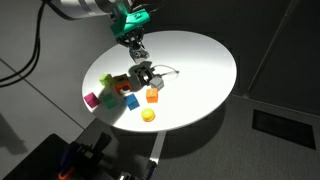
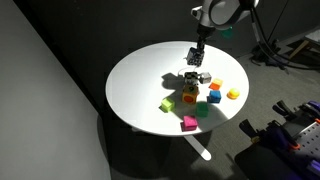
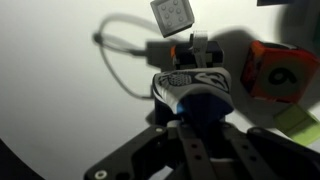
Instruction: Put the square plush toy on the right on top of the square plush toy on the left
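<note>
In an exterior view the hand (image 1: 137,48) hangs over the round desk (image 1: 200,60), with the orange square plush toy (image 1: 153,95) at its five o'clock. In an exterior view that toy (image 2: 214,97) looks even-sided, with no long axis, and the grey square plush toy (image 2: 190,80) is at its ten o'clock. In the wrist view a blue-and-white object (image 3: 195,88) sits at the hand's tips. The hand grips it.

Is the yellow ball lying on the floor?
No, the yellow ball sits on the round white table, close to the orange cube.
</note>
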Motion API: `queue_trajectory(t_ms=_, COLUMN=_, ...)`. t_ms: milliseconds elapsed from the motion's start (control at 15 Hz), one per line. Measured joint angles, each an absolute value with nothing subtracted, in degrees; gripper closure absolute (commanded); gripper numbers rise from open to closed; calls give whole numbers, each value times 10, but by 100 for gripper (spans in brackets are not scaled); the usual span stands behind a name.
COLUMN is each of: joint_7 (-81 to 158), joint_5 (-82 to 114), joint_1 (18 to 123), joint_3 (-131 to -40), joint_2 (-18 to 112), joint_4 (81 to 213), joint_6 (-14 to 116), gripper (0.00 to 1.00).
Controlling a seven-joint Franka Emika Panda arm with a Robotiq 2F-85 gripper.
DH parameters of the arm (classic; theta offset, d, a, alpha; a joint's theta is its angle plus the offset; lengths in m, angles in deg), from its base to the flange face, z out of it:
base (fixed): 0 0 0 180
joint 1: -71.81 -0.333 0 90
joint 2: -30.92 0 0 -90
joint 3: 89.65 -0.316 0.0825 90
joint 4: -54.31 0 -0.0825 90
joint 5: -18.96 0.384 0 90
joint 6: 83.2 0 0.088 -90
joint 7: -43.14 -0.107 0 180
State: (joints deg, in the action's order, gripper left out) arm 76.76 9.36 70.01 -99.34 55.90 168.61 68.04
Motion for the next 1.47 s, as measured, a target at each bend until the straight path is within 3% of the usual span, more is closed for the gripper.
queue_trajectory(t_ms=1467, joint_7=690, joint_5=57, joint_1=655, joint_3=-966, joint_2=626, joint_4=1638, joint_6=647, gripper=93)
